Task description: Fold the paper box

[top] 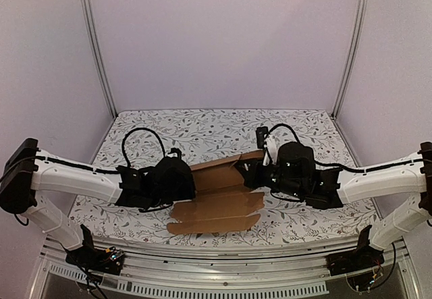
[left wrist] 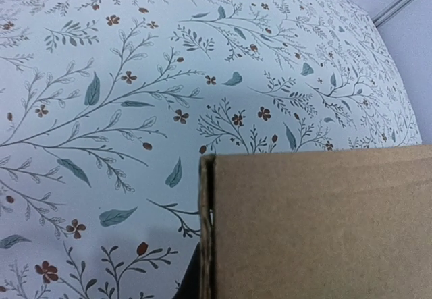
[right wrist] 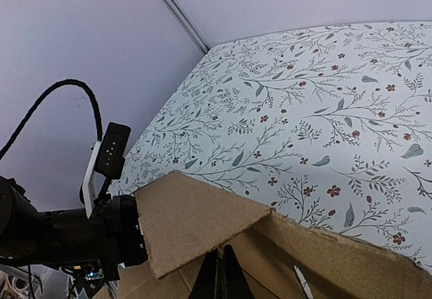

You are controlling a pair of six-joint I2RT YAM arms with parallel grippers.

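Pale lilac walls and two aluminium posts close in a bench [top: 202,127] covered with a white cloth printed with leafy sprigs. Between the two arms, nearer the near edge than the far one and about midway between the left and right edges, lies the paper box [top: 216,212]. It is plain brown card, mostly a flat sheet with notched flaps, and its far part is lifted off the cloth as a folded panel. The left gripper [top: 181,179] meets that raised part from the left edge's side and the right gripper [top: 260,175] from the right. From above, the black wrist housing covers the left fingertips, but the right gripper's dark fingers show against the raised card. In the left wrist view, card fills the lower right with one upright folded edge facing us; only a dark sliver shows below it, so we cannot tell how wide that claw stands. In the right wrist view a creased flap hides all but a dark wedge of finger [right wrist: 220,277], and we cannot tell its opening either.
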